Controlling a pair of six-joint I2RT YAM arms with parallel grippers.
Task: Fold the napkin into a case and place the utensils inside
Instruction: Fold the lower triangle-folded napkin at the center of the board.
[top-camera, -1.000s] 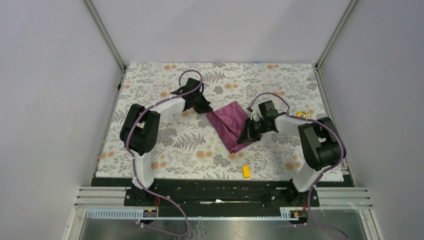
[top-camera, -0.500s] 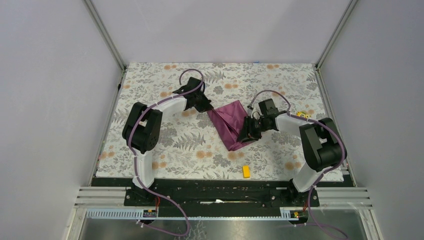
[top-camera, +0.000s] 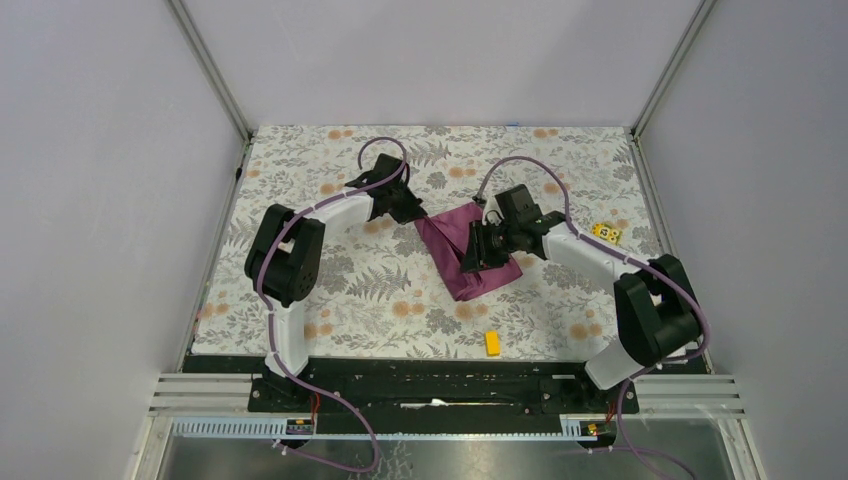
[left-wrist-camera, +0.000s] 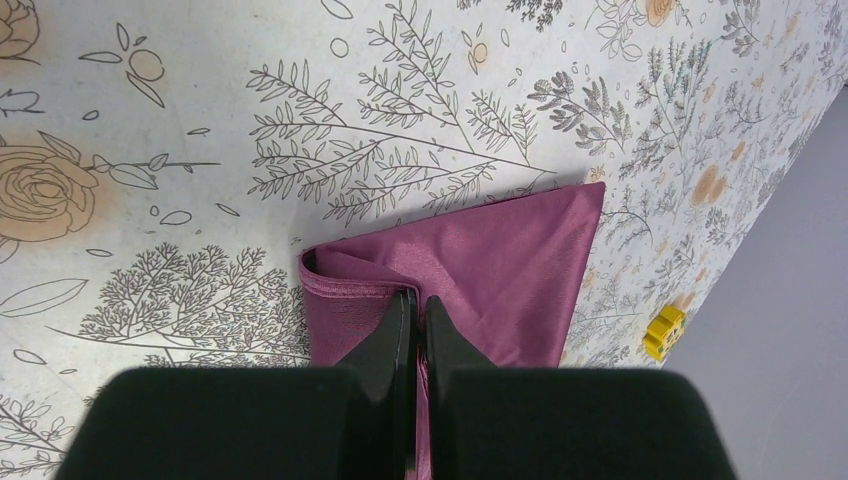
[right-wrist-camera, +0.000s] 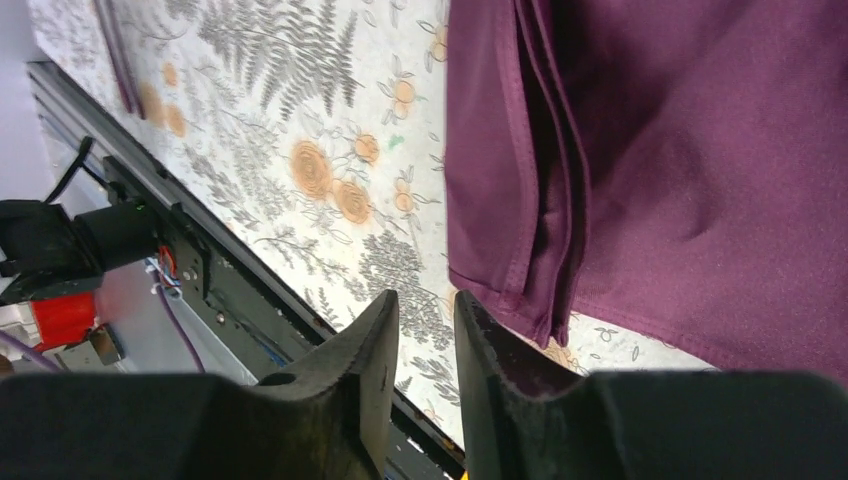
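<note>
The plum-purple napkin lies folded in several layers at the middle of the table, a tapering slanted shape. My left gripper is shut on its far left edge; in the left wrist view the gripper pinches a fold of the cloth. My right gripper hovers over the napkin's middle. In the right wrist view the gripper stands slightly open and empty beside the stacked edges of the napkin. I see no utensils in the top view.
One small yellow block lies near the front edge and another at the right, which also shows in the left wrist view. A thin purple strip shows at the edge of the right wrist view. The floral mat covers the table.
My right gripper has moved up and slightly away from the front edge of the table. The napkin's right side now lies flatter. My left gripper has barely moved.
</note>
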